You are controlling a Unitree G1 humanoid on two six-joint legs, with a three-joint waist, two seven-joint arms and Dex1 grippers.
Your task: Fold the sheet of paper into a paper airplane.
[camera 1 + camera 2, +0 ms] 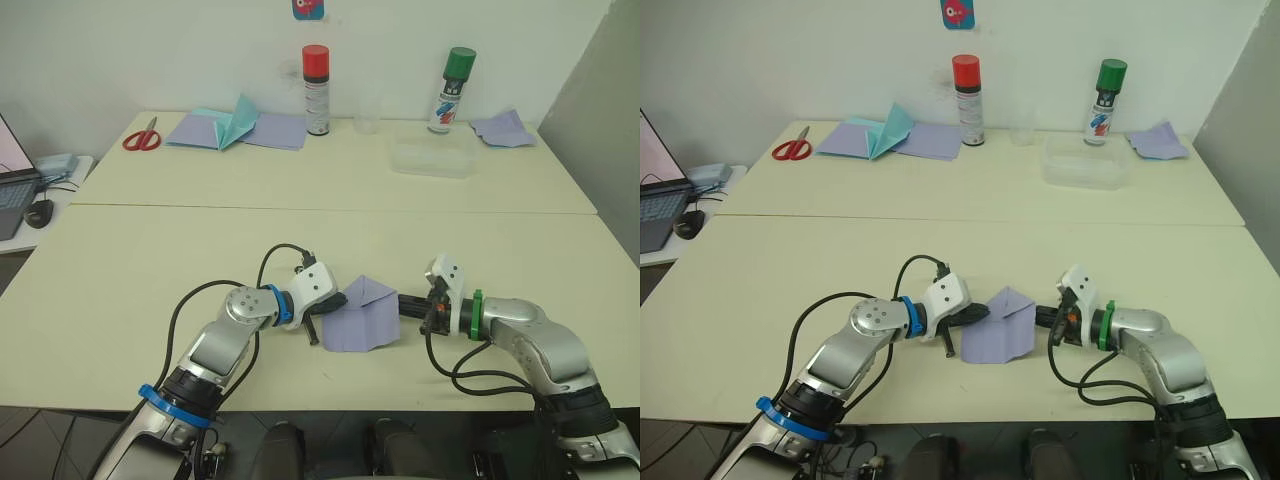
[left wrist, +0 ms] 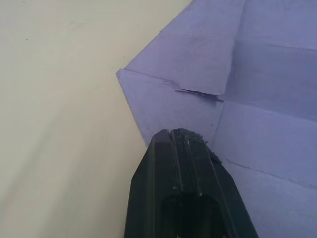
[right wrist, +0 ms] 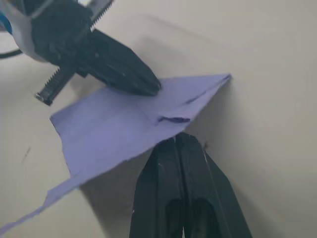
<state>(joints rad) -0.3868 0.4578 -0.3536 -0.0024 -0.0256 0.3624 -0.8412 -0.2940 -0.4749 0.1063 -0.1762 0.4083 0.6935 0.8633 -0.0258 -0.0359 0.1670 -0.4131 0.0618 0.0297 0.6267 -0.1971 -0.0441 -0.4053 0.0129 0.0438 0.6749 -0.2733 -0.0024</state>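
The sheet of paper (image 1: pixel 362 316) is lilac and lies near the table's front edge, between my two grippers. Its two far corners are folded in, so it comes to a point on the far side. My left gripper (image 1: pixel 341 300) is shut, and its fingertips (image 2: pixel 181 138) press down on the paper's left part. My right gripper (image 1: pixel 402 305) is also shut. Its fingertips (image 3: pixel 179 141) sit at the paper's right edge, which is raised a little over them. The paper airplane is at the back left of the table.
At the back of the table are red scissors (image 1: pixel 141 137), wider lilac sheets (image 1: pixel 275 130) with a teal folded paper (image 1: pixel 233 121), a red-capped can (image 1: pixel 317 90), a clear cup (image 1: pixel 366 120), a green-capped can (image 1: pixel 451 92), a clear box (image 1: pixel 432 158) and a crumpled lilac piece (image 1: pixel 503 128). A laptop and a mouse (image 1: pixel 38 212) are at the left.
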